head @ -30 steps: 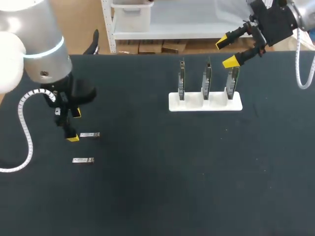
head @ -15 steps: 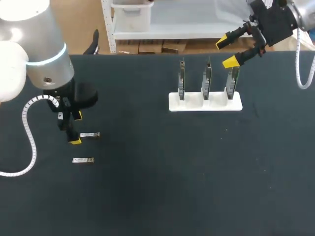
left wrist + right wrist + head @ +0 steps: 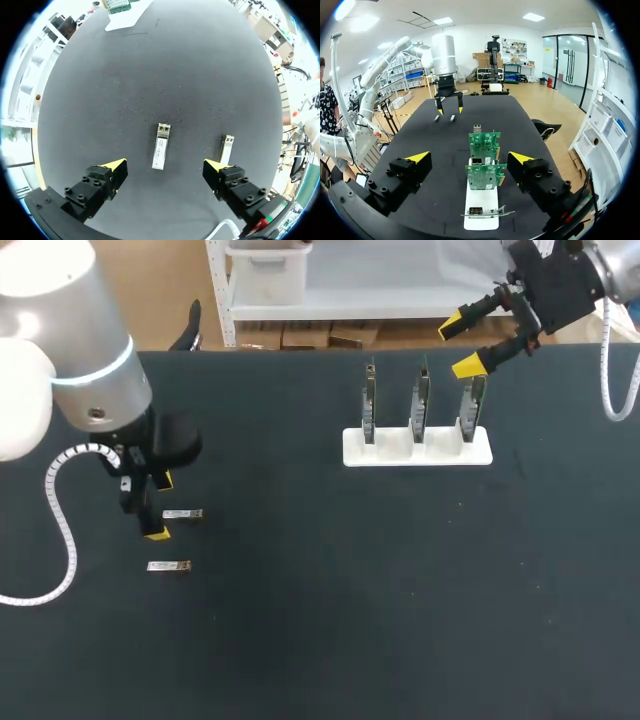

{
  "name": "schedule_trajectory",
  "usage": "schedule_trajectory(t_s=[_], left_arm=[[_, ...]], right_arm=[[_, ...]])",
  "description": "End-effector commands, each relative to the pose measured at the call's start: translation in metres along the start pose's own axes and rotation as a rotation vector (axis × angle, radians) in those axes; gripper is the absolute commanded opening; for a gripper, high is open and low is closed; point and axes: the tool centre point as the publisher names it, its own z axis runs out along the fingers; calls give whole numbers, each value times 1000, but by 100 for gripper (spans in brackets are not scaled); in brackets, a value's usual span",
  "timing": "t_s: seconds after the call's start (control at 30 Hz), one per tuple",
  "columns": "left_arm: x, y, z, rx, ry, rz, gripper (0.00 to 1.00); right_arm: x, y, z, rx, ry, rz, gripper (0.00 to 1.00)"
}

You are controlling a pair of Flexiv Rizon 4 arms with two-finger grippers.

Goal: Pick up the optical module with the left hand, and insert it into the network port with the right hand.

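Two small silver optical modules lie on the black table at the left. My left gripper [image 3: 158, 507] hangs open just above the farther module [image 3: 182, 514]. In the left wrist view this module [image 3: 160, 152] lies between the open fingers of the left gripper [image 3: 165, 165], untouched. The second module [image 3: 226, 148] lies beside one fingertip and shows nearer the front in the head view [image 3: 168, 566]. My right gripper [image 3: 459, 346] stands open in the air at the back right, above the white holder [image 3: 417, 447] with three upright port boards [image 3: 483, 142]. The right gripper [image 3: 469, 158] holds nothing.
The white holder's base [image 3: 481, 207] lies under my right gripper, with a port at its near end. My left arm [image 3: 445, 55] stands at the table's far end in the right wrist view. Black table surface stretches between the modules and the holder.
My left gripper has drifted slightly toward the table's front and right, settling over the farther module. The right arm has not moved.
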Motion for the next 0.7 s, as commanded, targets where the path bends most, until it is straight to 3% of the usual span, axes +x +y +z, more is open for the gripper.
schedule_trajectory(t_s=[0.03,0.7], left_arm=[[0,0,3,2,0,5,100],[-9,0,11,-19,49,67,100]], right_arm=[[0,2,0,5,0,-1,100],[0,2,0,5,0,-1,100]])
